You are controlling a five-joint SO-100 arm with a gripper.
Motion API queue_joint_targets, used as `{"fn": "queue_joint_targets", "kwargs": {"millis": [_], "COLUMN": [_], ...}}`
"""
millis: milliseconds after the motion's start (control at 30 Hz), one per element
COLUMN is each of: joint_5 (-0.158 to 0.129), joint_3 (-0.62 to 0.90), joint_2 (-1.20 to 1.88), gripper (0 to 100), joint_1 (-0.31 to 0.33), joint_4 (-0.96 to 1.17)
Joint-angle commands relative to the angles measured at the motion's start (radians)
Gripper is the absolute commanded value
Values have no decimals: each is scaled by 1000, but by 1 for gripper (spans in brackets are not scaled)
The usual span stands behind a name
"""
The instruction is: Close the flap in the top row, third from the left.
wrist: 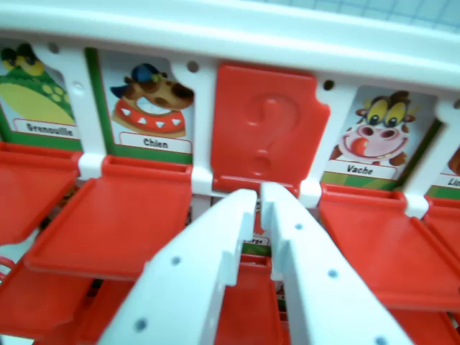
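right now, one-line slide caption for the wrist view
White gripper below a closed red question-mark flap, between the open Chien card and Vache card.

Bright even light, soft blur throughout, white frame washed out, gripper out of focus, faint shadows.

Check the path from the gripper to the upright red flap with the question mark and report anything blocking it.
Nothing visible blocks it. The gripper points straight at the bottom edge of the red flap, with no object between them. That flap already stands upright over its picture, while the dog card and cow card beside it show uncovered.
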Motion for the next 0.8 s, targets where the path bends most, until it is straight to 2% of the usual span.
{"fn": "queue_joint_targets", "kwargs": {"millis": [0, 167, 400, 567, 700, 767], "joint_5": [6, 9, 11, 25, 2, -25], "joint_3": [-124, -94, 89, 336, 617, 732], "joint_2": [66, 112, 308, 620, 951, 1109], "gripper": [0, 0, 0, 0, 0, 0], "joint_1": [-23, -29, -21, -25, 3, 29], "joint_4": [-8, 23, 58, 95, 104, 140]}}
